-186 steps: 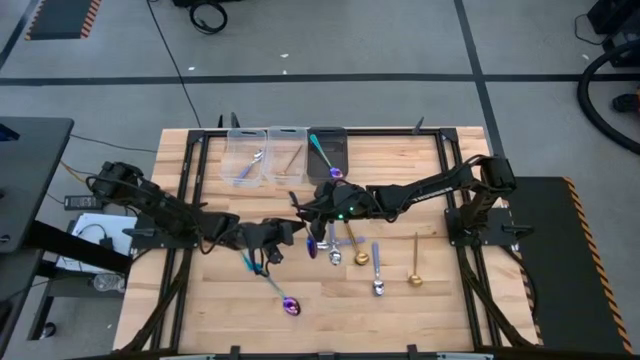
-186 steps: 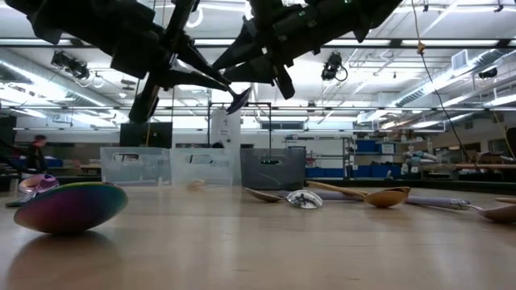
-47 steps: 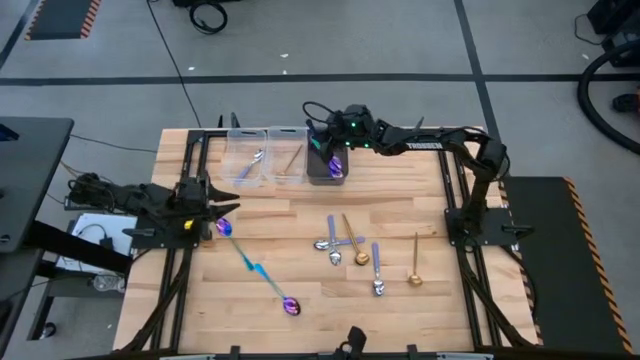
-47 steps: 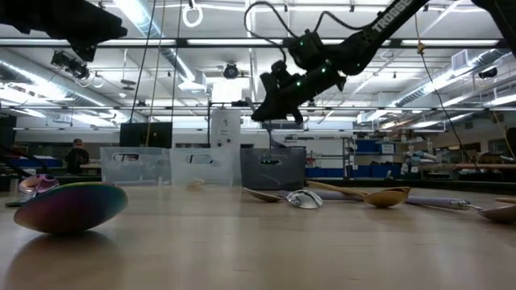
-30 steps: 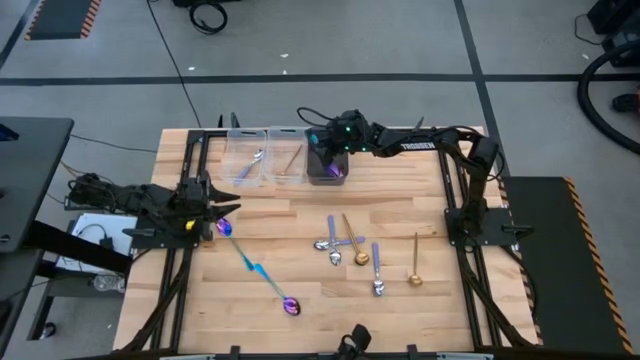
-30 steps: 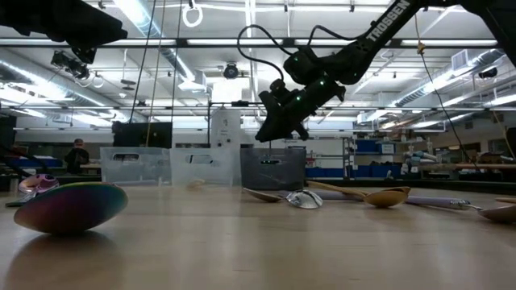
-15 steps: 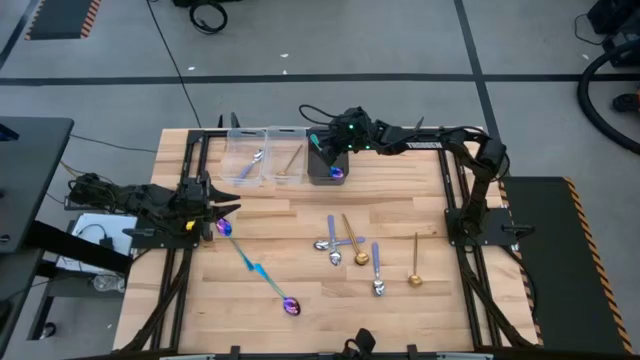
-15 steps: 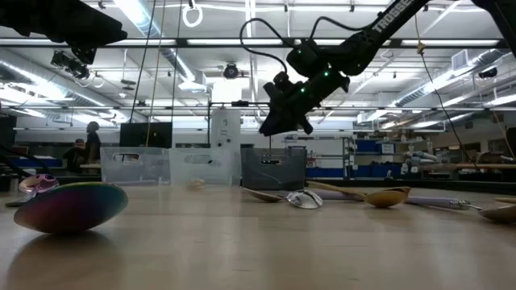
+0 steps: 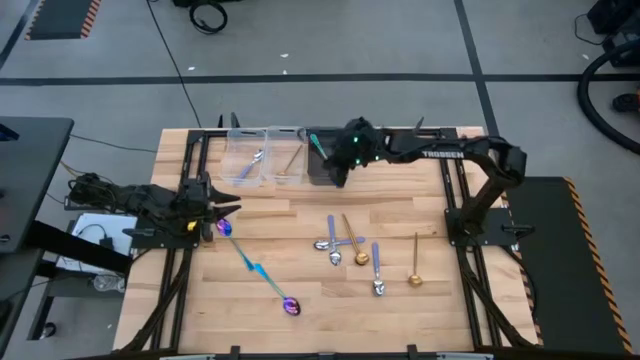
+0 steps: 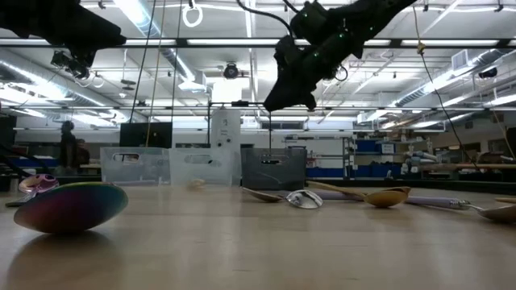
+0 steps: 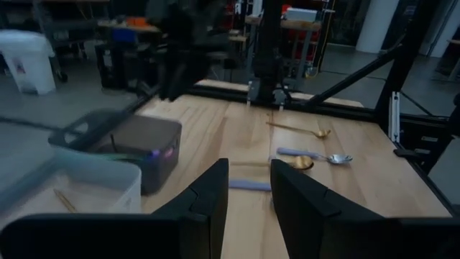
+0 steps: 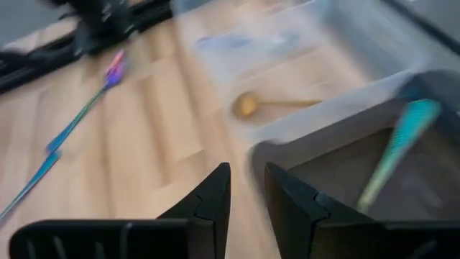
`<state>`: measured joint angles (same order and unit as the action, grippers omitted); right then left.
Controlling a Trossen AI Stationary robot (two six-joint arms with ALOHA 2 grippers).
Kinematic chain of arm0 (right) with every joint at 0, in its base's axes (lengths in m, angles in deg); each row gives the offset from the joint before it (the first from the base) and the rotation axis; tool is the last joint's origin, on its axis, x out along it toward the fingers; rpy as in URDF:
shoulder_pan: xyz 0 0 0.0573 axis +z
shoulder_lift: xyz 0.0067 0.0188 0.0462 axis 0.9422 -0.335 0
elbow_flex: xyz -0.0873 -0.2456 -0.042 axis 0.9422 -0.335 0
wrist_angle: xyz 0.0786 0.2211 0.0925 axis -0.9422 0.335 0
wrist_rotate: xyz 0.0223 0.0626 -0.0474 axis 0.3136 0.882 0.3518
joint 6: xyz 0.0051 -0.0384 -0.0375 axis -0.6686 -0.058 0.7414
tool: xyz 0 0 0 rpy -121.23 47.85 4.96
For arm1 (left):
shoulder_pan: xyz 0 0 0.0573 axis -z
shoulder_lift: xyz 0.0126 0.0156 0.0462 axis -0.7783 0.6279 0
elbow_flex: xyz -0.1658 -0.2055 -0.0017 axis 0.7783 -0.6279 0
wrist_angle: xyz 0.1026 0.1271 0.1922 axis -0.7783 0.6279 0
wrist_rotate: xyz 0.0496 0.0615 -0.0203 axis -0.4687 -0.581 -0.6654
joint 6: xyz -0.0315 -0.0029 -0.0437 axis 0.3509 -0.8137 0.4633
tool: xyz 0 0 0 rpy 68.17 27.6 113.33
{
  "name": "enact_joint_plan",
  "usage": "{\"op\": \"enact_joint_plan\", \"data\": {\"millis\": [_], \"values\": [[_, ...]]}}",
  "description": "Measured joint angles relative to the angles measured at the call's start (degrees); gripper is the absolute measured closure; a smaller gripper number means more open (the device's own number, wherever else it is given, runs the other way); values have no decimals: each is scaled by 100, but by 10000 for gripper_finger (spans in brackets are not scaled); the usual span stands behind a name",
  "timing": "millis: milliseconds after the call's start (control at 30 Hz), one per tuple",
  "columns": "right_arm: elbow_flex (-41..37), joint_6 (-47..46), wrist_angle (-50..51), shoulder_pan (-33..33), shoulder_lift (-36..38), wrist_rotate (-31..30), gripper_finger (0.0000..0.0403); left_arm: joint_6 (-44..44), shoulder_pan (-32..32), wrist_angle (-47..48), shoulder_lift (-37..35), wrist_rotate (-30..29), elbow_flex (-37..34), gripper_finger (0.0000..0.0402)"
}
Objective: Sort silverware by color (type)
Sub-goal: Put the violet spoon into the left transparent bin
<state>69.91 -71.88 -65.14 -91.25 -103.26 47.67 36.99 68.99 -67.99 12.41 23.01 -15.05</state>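
Note:
Three bins stand at the far edge. The dark bin (image 9: 313, 172) holds a teal-handled spoon (image 12: 396, 153), which leans on the bin's wall. The middle clear bin (image 9: 288, 170) holds a gold spoon (image 12: 273, 106), and the left clear bin (image 9: 243, 165) holds a silver one (image 9: 257, 157). My right gripper (image 9: 336, 172) hangs open above the dark bin's near end with nothing between its fingers. My left gripper (image 9: 230, 207) waits open at the table's left. Two teal-handled spoons (image 9: 268, 282) lie flat near it. Silver lilac-handled spoons (image 9: 376, 268) and gold spoons (image 9: 414, 262) lie mid-table.
Black frame rails (image 9: 190, 180) run along the table's left and right sides. An iridescent spoon bowl (image 10: 69, 207) lies close to the low camera. A person (image 10: 68, 145) stands far behind the table. Bare wood lies between the bins and the loose spoons.
My right gripper has risen and drawn back from over the dark bin toward the table's near right, tipping less steeply. The teal-handled spoon stays in the bin.

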Motion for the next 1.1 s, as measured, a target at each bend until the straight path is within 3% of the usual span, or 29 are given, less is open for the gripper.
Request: {"op": "enact_joint_plan", "data": {"millis": [300,633,1100], "values": [[2,-441,502,1038,-31,-393,308,268,2,33,719,567,0,290],[0,-779,806,2116,-37,-1403,308,453,2,36,1718,602,0,290],[-173,-2283,2327,2925,-39,-2290,308,515,-4,-132,1946,575,0,290]]}}
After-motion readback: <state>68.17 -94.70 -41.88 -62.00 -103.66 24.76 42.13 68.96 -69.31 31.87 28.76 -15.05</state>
